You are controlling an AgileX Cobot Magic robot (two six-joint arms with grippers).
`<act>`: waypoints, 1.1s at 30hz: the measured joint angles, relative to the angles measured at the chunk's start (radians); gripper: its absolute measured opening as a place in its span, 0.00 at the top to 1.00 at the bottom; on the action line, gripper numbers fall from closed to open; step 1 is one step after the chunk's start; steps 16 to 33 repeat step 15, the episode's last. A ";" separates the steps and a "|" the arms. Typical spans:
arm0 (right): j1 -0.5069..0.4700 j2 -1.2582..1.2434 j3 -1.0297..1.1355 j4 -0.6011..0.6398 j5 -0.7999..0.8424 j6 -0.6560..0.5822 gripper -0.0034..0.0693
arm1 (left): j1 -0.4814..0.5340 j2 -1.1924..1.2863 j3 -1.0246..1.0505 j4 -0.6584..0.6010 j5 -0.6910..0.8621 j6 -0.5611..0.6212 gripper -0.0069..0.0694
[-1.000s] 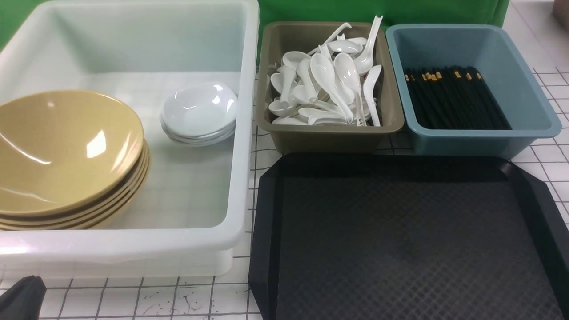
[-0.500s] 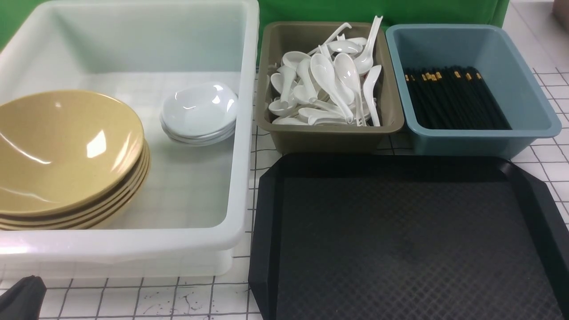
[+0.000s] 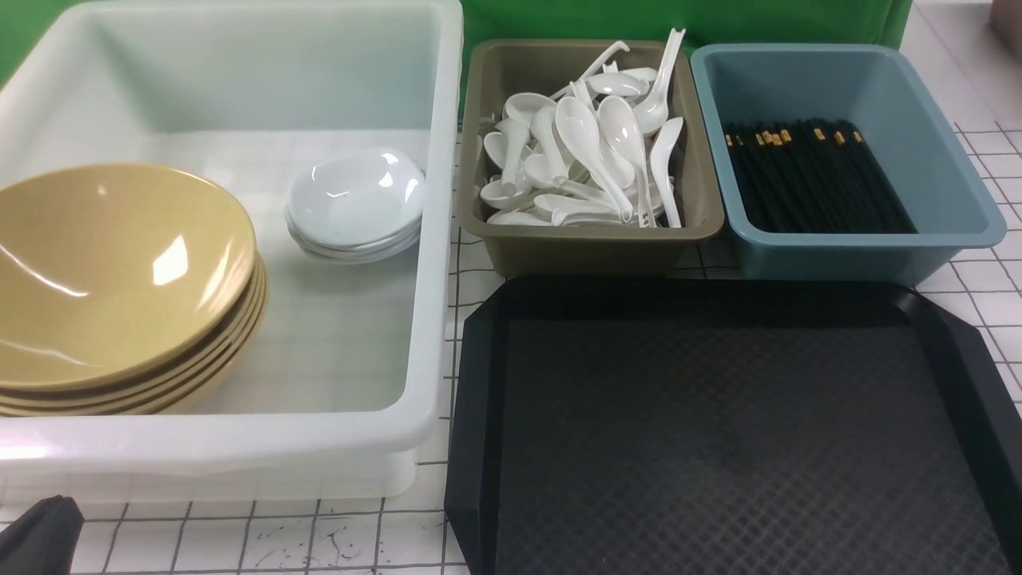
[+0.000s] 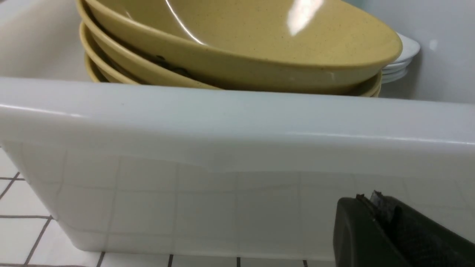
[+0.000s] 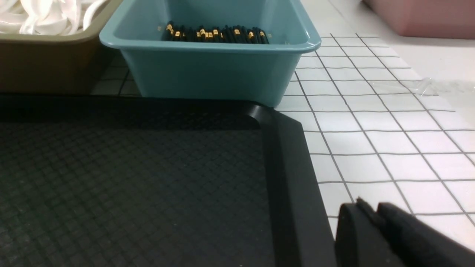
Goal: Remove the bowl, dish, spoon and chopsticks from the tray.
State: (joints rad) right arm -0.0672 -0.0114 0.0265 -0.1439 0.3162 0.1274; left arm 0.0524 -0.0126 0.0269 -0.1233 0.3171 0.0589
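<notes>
Front view showed the tray (image 3: 718,431) bare, so both arms should retreat from it: left pincer (image 4: 374,207) closed empty, right pincer (image 5: 371,213) unclear.

- Bright, even overhead light; soft shadows only.
- Glare streaks on top yellow bowl (image 3: 112,271), white dishes (image 3: 355,200) and near rim of white tub (image 3: 239,447).
- Black tray (image 3: 718,431) dim, diamond texture faint, far edge in shadow.
- Front view slightly soft.
- Wrist views sharp mid-distance; dark gripper parts at corner blurred.
</notes>
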 joint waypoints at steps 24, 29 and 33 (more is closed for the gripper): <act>0.000 0.000 0.000 0.000 0.001 0.000 0.78 | 0.000 0.000 0.000 0.000 0.000 0.000 0.92; 0.000 0.000 0.000 0.000 0.001 0.000 0.78 | 0.000 0.000 0.000 0.000 0.000 0.000 0.92; 0.000 0.000 0.000 0.000 0.001 0.000 0.78 | 0.000 0.000 0.000 0.000 0.000 0.000 0.92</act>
